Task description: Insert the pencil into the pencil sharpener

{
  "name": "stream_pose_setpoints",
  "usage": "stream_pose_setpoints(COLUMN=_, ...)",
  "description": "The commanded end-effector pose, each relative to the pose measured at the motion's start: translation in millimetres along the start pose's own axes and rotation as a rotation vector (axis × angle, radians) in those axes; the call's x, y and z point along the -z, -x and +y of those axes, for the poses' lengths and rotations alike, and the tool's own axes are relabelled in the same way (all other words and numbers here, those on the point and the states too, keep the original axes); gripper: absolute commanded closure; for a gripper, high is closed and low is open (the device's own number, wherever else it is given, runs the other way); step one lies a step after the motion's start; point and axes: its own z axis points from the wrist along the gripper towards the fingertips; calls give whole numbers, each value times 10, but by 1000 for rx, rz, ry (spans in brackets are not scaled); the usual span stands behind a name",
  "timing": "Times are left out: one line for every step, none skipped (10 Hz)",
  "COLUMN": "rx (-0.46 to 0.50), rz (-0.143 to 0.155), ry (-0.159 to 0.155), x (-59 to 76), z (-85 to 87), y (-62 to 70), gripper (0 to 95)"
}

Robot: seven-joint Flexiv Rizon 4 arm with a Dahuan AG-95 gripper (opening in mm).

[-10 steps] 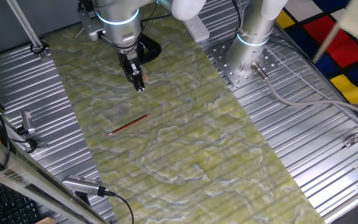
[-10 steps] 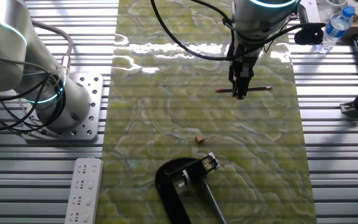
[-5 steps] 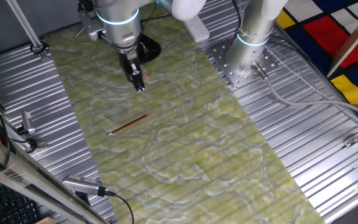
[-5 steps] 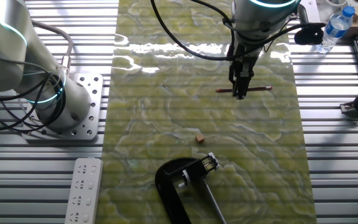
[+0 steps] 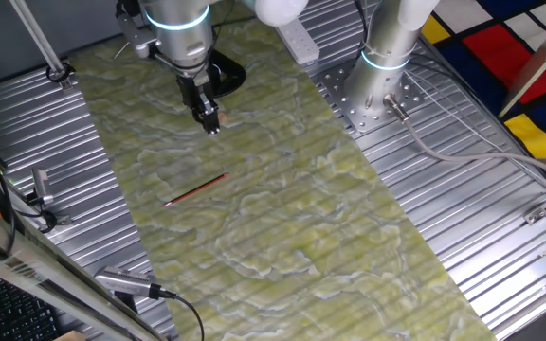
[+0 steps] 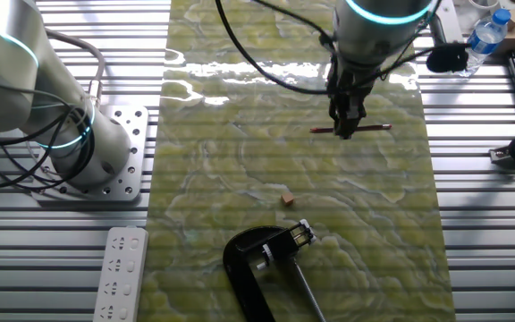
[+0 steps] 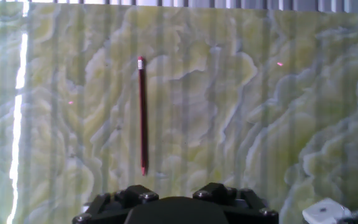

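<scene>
The pencil point(image 5: 196, 190) lies flat on the green mat point(image 5: 282, 218), untouched, well apart from the pencil sharpener point(image 6: 259, 259) at the mat's other end. The gripper point(image 5: 211, 128) hangs above the mat with nothing in it – whether its jaws are parted I cannot tell (fingers too small here). Likely risks: a thin pencil lying flat may roll or skid as the jaws meet it, or get pinched off-centre, so the tip misses the sharpener's hole

The end effector point(image 5: 210, 120) now sits at about the same height above the bench as half a second ago
</scene>
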Motion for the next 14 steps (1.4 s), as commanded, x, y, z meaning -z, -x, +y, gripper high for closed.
stream_pose_setpoints(rx=25, rz=1, ry=12, x=-6, z=9, y=8, gripper=950)
stream_pose_setpoints(rx=26, rz=1, ry=12, x=-6, z=9, y=7, gripper=950)
stream_pose_setpoints(rx=31, rz=2, ry=13, x=-6, z=9, y=7, gripper=950)
stream_pose_setpoints(rx=38, rz=3, ry=14, x=-7, z=10, y=6, gripper=950)
stream_pose_setpoints(rx=42, rz=3, ry=13, x=-8, z=12, y=7, gripper=950)
stream_pose_setpoints(rx=42, rz=3, ry=12, x=-9, z=13, y=8, gripper=950)
stream_pose_setpoints(rx=27, rz=4, ry=6, x=-21, z=37, y=23, gripper=950)
stream_pose_setpoints(rx=16, rz=5, ry=1, x=-45, z=81, y=51, gripper=950)
stream_pose_setpoints(rx=5, rz=6, ry=2, x=-80, z=125, y=80, gripper=950)
stream_pose_setpoints(rx=2, rz=8, ry=3, x=-162, z=171, y=119, gripper=950)
stream_pose_setpoints(rx=3, rz=6, ry=6, x=-264, z=206, y=148, gripper=950)
stream_pose_setpoints(rx=4, rz=5, ry=7, x=-396, z=247, y=174, gripper=950)
stream_pose_setpoints(rx=12, rz=6, ry=7, x=-502, z=263, y=187, gripper=950)
stream_pose_setpoints(rx=18, rz=6, ry=8, x=-640, z=277, y=189, gripper=950)
